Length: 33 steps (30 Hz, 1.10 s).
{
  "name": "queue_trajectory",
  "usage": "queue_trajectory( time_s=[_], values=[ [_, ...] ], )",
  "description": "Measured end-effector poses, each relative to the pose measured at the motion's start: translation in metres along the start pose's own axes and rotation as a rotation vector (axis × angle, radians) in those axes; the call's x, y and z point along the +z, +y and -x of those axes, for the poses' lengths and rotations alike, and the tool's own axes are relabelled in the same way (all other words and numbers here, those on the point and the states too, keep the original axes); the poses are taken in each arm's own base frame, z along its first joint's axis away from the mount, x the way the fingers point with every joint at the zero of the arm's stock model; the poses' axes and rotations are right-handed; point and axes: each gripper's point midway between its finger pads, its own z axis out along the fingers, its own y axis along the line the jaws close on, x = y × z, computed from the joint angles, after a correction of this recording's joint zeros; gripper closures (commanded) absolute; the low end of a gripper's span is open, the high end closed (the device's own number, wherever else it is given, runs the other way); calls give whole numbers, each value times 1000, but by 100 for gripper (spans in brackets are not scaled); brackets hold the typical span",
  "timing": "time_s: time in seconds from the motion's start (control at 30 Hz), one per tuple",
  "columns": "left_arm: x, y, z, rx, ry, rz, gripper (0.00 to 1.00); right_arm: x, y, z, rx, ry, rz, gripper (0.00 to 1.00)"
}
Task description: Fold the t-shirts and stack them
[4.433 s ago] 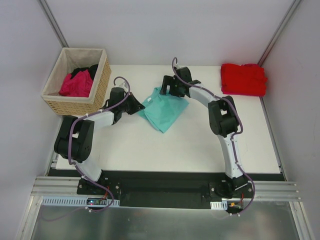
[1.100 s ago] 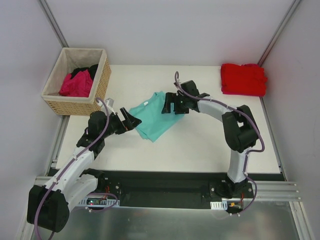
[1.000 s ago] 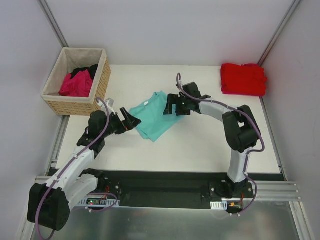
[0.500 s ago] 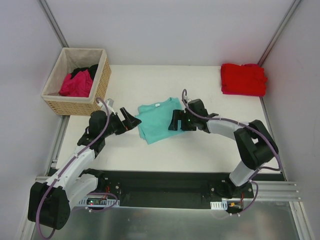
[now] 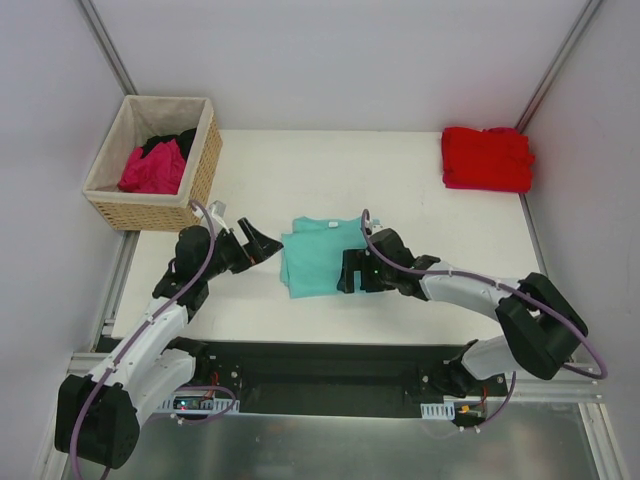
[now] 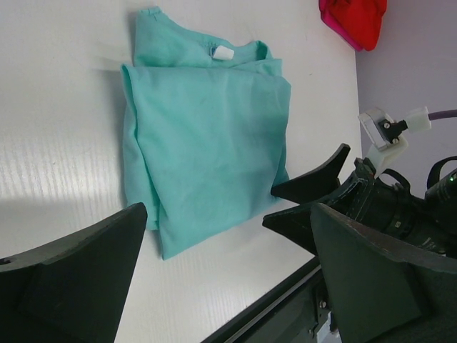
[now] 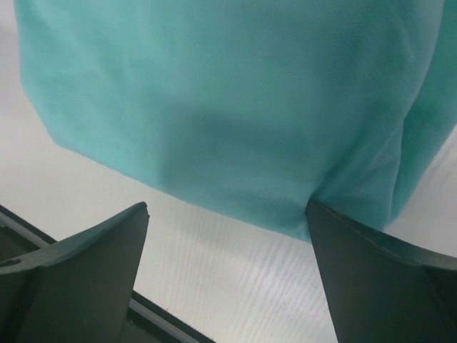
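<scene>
A folded teal t-shirt [image 5: 318,257] lies flat near the table's middle; its white neck label [image 6: 223,52] shows in the left wrist view. My left gripper [image 5: 263,245] hovers open just left of it, nothing between its fingers. My right gripper [image 5: 349,272] is open at the shirt's right near corner. In the right wrist view the teal cloth [image 7: 228,107] fills the top, and the right fingertip [image 7: 325,218] touches its puckered hem. A folded red t-shirt [image 5: 487,158] lies at the back right. Magenta [image 5: 152,170] and black [image 5: 172,145] t-shirts sit in the basket.
The woven tan basket [image 5: 205,165] stands at the back left corner. Bare white table [image 5: 420,200] lies between the teal shirt and the red one. Grey walls close in the back and both sides. A black rail [image 5: 320,365] runs along the near edge.
My right gripper has swept toward the near edge, and the teal shirt has turned and slid with it to lie squarer. The left arm has held still over the last second.
</scene>
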Motion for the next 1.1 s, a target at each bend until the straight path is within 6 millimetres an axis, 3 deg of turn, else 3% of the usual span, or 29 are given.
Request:
queue_trajectory(
  time_s=[0.1,0.17,0.37,0.43,0.5,0.63,0.83,0.97,1.1],
  values=[
    [0,-1,-1,-4,5,-4,1,-11,-7,2,-5,1,-55,4],
    [1,-2,0,-7,9,-3,1,-21,-6,14,-16,-15,-85,3],
    [14,-14,18,-10,16,-9,1,-56,36,100,-77,-179,-72,3],
    [22,-18,24,-11,17,-21,1,-60,50,126,-91,-229,-59,3],
    [29,-17,26,-25,24,-22,1,-54,53,140,-98,-240,-64,4],
    [43,-8,23,-53,45,-7,1,-23,35,144,-94,-189,-115,3],
    [52,-3,21,-70,64,-9,1,21,-13,133,-37,-78,-194,3],
    [57,-4,23,-68,63,-14,1,27,-28,135,-7,-60,-203,3],
    [63,-2,24,-70,68,-16,1,25,-28,142,-1,-72,-187,2]
  ],
)
